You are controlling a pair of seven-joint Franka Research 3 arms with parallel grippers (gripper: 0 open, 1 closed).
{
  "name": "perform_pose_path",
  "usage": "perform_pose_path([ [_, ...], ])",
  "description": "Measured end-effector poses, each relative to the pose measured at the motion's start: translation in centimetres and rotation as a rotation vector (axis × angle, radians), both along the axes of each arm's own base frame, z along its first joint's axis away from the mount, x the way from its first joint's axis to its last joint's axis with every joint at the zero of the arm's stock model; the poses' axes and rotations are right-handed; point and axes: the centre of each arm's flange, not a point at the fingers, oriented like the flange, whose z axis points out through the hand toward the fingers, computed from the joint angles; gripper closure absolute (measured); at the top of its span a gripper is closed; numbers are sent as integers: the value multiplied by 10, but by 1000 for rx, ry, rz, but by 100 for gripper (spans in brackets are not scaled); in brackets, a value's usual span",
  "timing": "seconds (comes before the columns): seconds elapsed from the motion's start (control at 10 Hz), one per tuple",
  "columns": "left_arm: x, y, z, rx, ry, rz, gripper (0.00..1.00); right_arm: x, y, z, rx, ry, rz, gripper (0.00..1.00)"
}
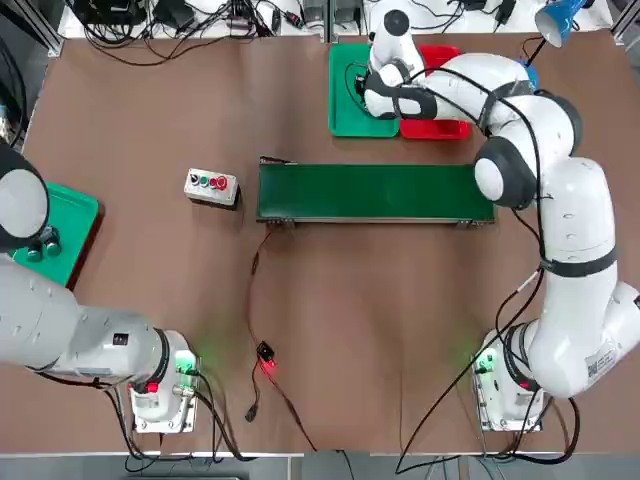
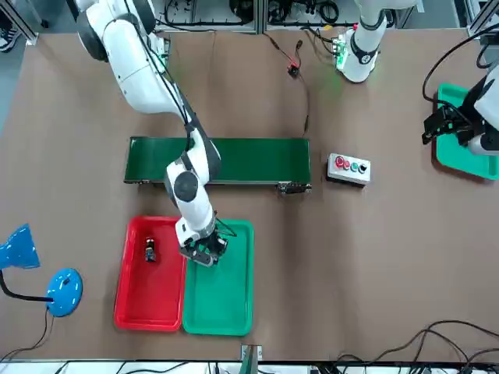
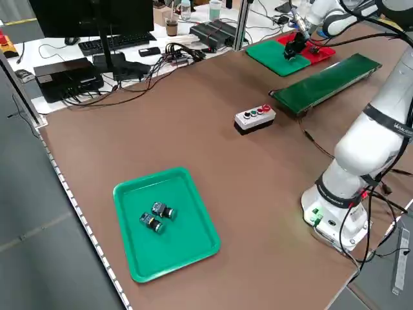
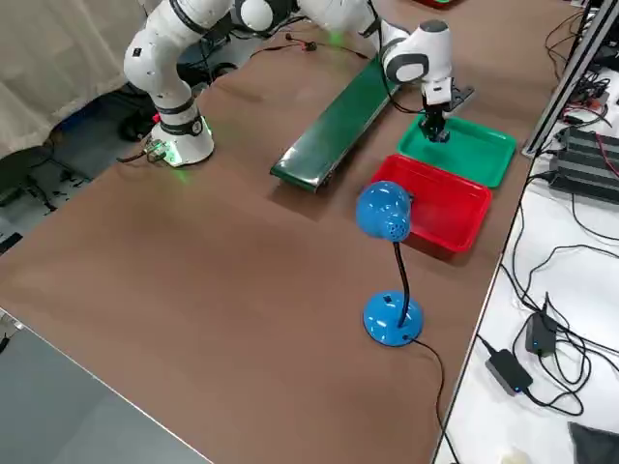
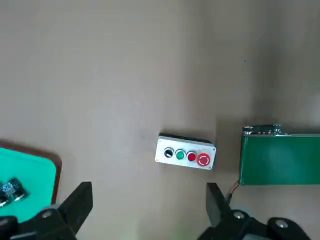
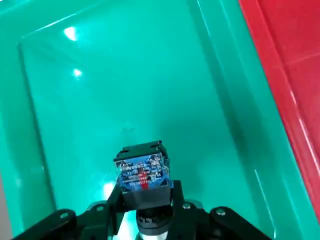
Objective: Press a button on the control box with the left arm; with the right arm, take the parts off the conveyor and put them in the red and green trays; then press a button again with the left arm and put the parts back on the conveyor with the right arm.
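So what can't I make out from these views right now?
- Cap colour of the part in the right gripper: wrist view shows only its labelled underside.
- Whether it touches the green tray: top view, right arm covers it.
- Cap of the part in the red tray: too small.

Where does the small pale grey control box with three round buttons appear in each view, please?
Top: control box, left of the dark green conveyor belt.
Front, right of the belt.
Left side, centre.
Right side: not visible.
Left wrist, centre.
Right wrist: absent.
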Motion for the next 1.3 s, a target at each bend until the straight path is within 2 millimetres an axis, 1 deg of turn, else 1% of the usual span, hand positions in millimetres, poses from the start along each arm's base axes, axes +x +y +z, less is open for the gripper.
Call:
perform_pose_path([
  [0.2,0,0,0,0,0,0,0,4,-9,-10,-24,0,18,59],
  [0.4,0,0,0,0,0,0,0,4,-11,-18,-50,-2,40,59],
  [0.5,0,-1,0,0,0,-2,0,4,-11,-18,-56,-4,61,57],
  [0.6,0,-1,0,0,0,-2,0,4,-11,-19,-67,-7,90,46],
  [0.7,0,-1,0,0,0,-2,0,4,-12,-20,-79,-11,116,30],
  [0.8,0,-1,0,0,0,-2,0,5,-12,-20,-87,-15,129,17],
  [0.9,0,-1,0,0,0,-2,0,8,-15,-17,-91,-22,133,1],
  [1.0,0,-2,0,0,0,-3,0,16,-24,-10,-90,-35,125,0],
  [1.1,0,-2,0,0,-1,-4,0,27,-39,4,-90,-41,105,0],
  [1.2,0,-2,1,0,-4,-4,0,36,-53,21,-99,-32,89,0],
  [1.3,0,-2,3,-1,-9,-3,0,42,-66,44,-110,-20,80,0],
])
